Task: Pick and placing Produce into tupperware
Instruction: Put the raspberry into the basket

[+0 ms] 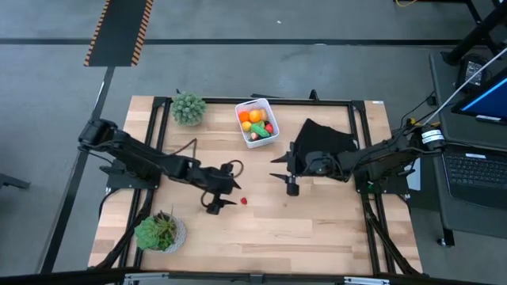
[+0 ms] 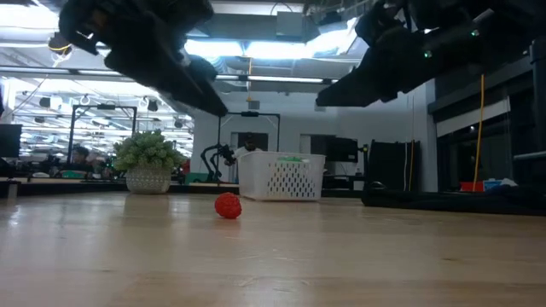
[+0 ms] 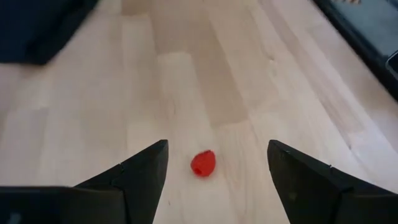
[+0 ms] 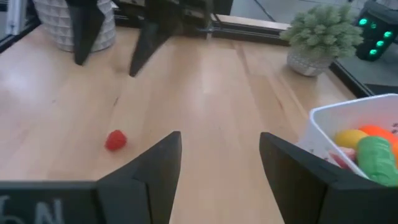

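A small red berry [image 1: 243,200], round and bumpy like a toy raspberry, lies alone on the pale wood table [image 1: 317,229], near its middle. Far from it, by the table's far edge, stands the tub [image 1: 247,138]: white plastic, rectangular with rounded corners, its side a dotted grid in the low view. It holds the rest of the produce [image 1: 257,125], smooth pieces in orange, yellow, green and red. The left gripper [image 1: 215,204] hangs above the table just left of the berry, its two dark, wedge-shaped fingers [image 3: 140,177] apart and empty, the berry showing between them in its wrist view. The right gripper [image 1: 290,184] hangs to the berry's right, fingers likewise spread and empty, over the edge of a crumpled black cloth [image 1: 326,136]. Two bushy green plants in white textured pots stand on the left side, one far [image 1: 188,108], one near [image 1: 160,232].
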{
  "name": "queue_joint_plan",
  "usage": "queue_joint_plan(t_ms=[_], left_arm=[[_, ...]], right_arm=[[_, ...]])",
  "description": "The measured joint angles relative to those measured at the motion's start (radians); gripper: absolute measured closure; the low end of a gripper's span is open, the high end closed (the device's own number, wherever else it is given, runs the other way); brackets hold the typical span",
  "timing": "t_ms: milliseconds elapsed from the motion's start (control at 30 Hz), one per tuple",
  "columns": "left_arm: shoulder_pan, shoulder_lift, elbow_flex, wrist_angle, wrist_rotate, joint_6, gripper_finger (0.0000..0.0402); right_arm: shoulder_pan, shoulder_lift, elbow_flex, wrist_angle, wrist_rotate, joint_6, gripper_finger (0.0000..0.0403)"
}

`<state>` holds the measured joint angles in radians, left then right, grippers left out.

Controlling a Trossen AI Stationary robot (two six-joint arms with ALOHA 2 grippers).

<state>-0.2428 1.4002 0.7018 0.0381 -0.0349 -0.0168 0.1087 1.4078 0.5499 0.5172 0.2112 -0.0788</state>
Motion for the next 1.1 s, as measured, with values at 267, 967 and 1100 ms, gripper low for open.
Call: queue_joint_plan(t_ms=[267,967,1100], left_arm=[[0.000,0.137,0.109,-0.083,0.000,0.001,0.0135],[-0.001,0.246,0.116,-0.062,-0.008,-0.056,0.0135],[0.004,0.245,0.116,-0.063,-0.008,-0.052,0.0135]], right_arm=[[0.050,0.000,0.000,-0.032,-0.002,-0.005,0.0185],[0.074,0.000,0.000,-0.029,-0.002,-0.006,0.0185],[0.074,0.000,0.000,-0.029,-0.002,-0.006,0.0185]])
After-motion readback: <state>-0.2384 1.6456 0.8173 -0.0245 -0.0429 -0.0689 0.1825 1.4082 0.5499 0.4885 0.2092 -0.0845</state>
